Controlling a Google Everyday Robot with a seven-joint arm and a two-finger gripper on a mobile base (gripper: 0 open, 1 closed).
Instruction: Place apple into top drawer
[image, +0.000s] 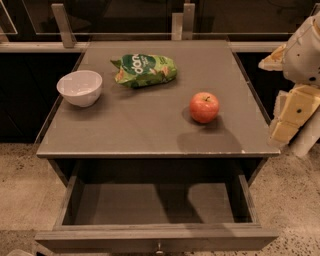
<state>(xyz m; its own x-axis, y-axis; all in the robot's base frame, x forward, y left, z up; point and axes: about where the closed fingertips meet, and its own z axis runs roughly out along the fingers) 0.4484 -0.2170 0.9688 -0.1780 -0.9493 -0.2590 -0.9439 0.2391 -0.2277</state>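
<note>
In the camera view, the wide shallow grey-brown wooden top drawer (150, 234) stands pulled out below the flat grey-brown worktop (135, 127); its floor is bare as far as can be seen, and its small round metal knob (159, 246) shows at the lower edge; so the way in is open, and that much of the job looks ready; the small round red-orange apple (204, 107) with a yellowish patch sits upright on the right half of the worktop, outside the drawer and touched by nothing; the cream-coloured end effector (291, 117) hangs off the right edge of the worktop, beside the apple but apart from it, with nothing visibly in it, and whether it is spread or pressed together I cannot tell; a round white bowl (80, 87) sits near the left edge and a crumpled green snack bag (145, 70) lies toward the back, both well apart from the apple; by my judgement the carry itself is all left to do: reach across, grasp the apple, lift it, bring it forward over the open drawer and let it go.
</note>
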